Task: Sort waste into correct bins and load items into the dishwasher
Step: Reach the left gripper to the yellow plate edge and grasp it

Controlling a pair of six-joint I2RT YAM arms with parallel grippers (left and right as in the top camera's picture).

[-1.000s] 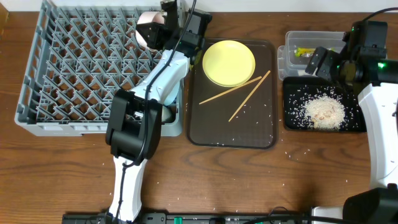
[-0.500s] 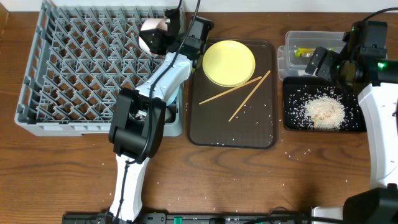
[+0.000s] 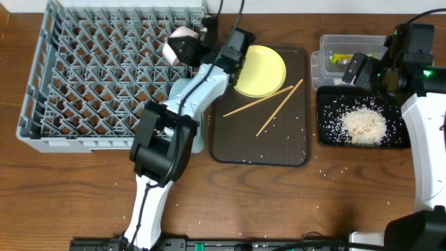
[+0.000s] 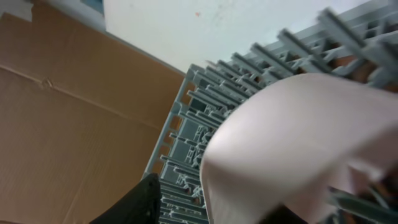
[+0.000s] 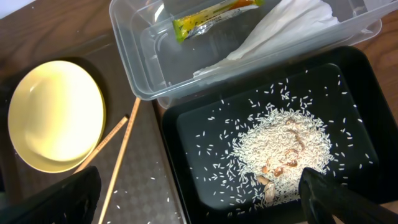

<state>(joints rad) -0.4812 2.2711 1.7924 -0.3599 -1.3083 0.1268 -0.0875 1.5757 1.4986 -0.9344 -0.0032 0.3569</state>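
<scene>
Overhead, the left gripper (image 3: 187, 50) has swung right since a second ago, bringing the smooth, rounded white bowl (image 3: 178, 35) toward the back-right corner of the grey pegged plastic dish rack (image 3: 90, 77); whether its fingers clasp it I cannot tell. Past the glossy yellow plate (image 3: 265, 70), the right gripper (image 5: 199, 196) hovers unmoved, fingers wide, over the black tray (image 3: 398, 138) of loose rice (image 3: 364, 124).

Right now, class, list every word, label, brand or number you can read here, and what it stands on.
No readable text anywhere.
Green-yellow snack wrapper in the clear rectangular plastic tub: print too small and blurred to read.
Brown cardboard sheet beyond the grey plastic dish rack: blank.
</scene>
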